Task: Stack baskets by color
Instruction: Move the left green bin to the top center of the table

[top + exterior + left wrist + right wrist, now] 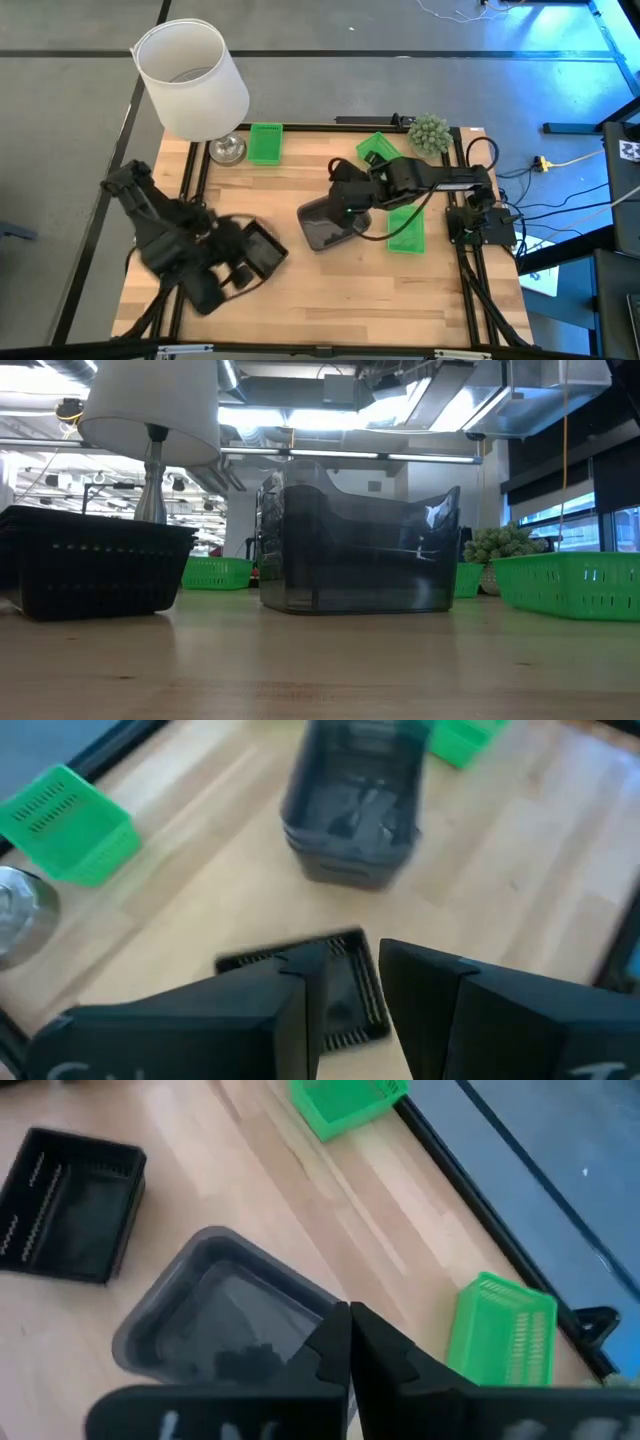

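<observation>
1. The right claw [348, 1342] is reaching over the middle of the wooden worktop [330, 290], its fingers pressed together well above the grey basket [330, 222], holding nothing.
2. The grey basket is sitting near the worktop's centre; in the left wrist view it is looking like two smoky trays nested one in the other [352, 815].
3. The left claw [350, 995] is hanging over the worktop's left front part with its fingers apart, gripping nothing, high above the black basket [262, 247].
4. One green basket [265, 142] is lying at the back edge, just beside the lamp's metal base [227, 150].
5. A second green basket [375, 148] is lying tilted at the back right, near the green plant ball [430, 132].
6. A third green basket [406, 230] is lying right of the grey one, under the right arm.
7. The white lampshade [192, 80] is overhanging the back left corner.
</observation>
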